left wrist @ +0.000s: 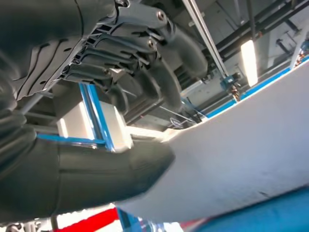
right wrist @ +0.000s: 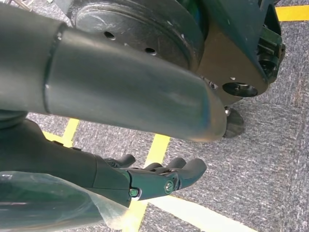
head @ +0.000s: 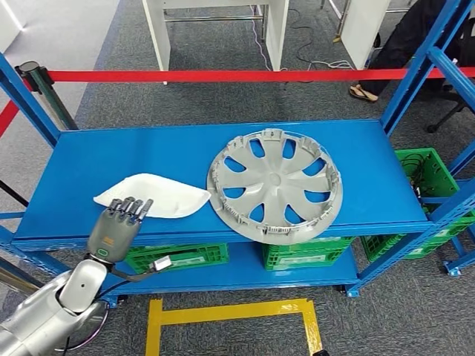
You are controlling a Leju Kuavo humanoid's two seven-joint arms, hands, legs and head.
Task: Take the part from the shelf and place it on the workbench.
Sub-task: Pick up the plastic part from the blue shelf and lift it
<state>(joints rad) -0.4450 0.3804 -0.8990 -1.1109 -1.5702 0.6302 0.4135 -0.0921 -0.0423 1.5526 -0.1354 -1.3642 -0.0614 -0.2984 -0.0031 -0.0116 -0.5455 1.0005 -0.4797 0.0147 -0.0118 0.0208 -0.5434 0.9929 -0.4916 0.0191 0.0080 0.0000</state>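
Observation:
The white curved part (head: 151,195) lies flat on the blue shelf (head: 101,152), left of the middle and near the front edge. My left hand (head: 115,226) is at that front edge, its fingers (head: 131,209) reaching over the part's near rim. In the left wrist view the thumb (left wrist: 109,174) touches the edge of the white part (left wrist: 247,145), while the fingers (left wrist: 146,63) stay spread above it with a gap between. My right hand (right wrist: 80,96) hangs over the floor with its fingers (right wrist: 164,179) loosely extended, holding nothing.
A grey wheel cover (head: 274,185) lies right of the white part, overhanging the shelf's front edge. Green crates (head: 174,256) stand on the lower shelf and another (head: 431,174) at the right. Blue uprights (head: 28,104) frame the shelf. Red barrier tape (head: 224,75) runs behind.

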